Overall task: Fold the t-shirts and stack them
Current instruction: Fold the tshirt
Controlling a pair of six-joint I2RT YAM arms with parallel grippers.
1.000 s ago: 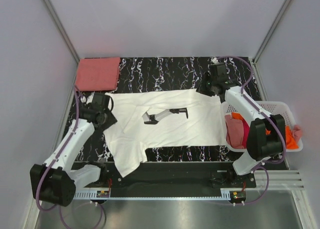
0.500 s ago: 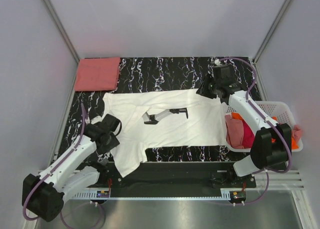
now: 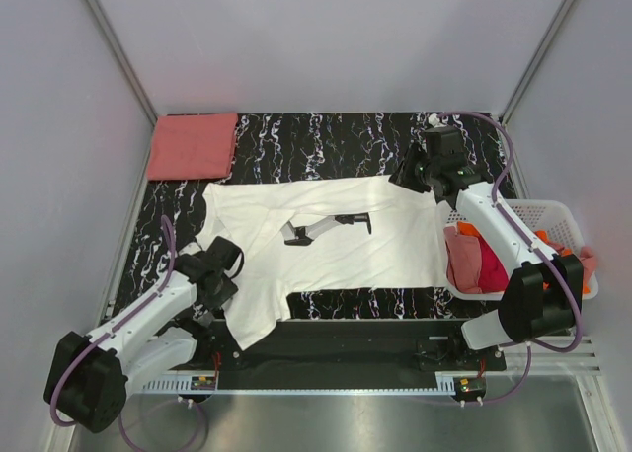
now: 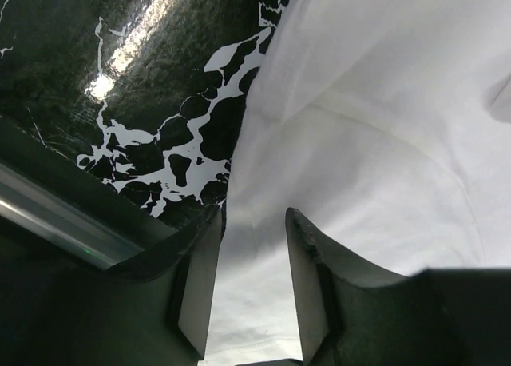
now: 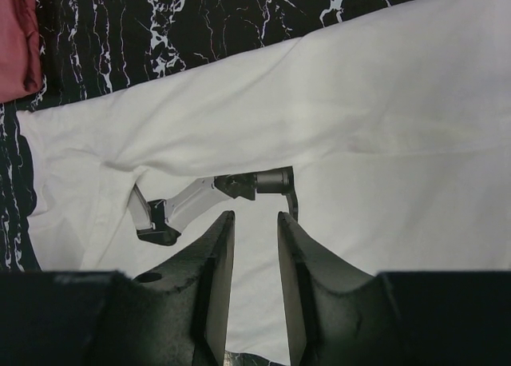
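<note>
Basket (image 3: 545, 210) at right holds pink, magenta, orange shirts (image 3: 472, 260).

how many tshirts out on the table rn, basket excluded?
2. The cream-white t-shirt lies spread in the middle; the salmon-pink t-shirt sits folded at the far left corner. Others are bunched in the basket, so some may be hidden.

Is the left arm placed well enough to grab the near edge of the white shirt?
Probably yes: the left gripper hangs over the white t-shirt at its edge, jaws apart, and nothing lies between it and the cloth.
</note>
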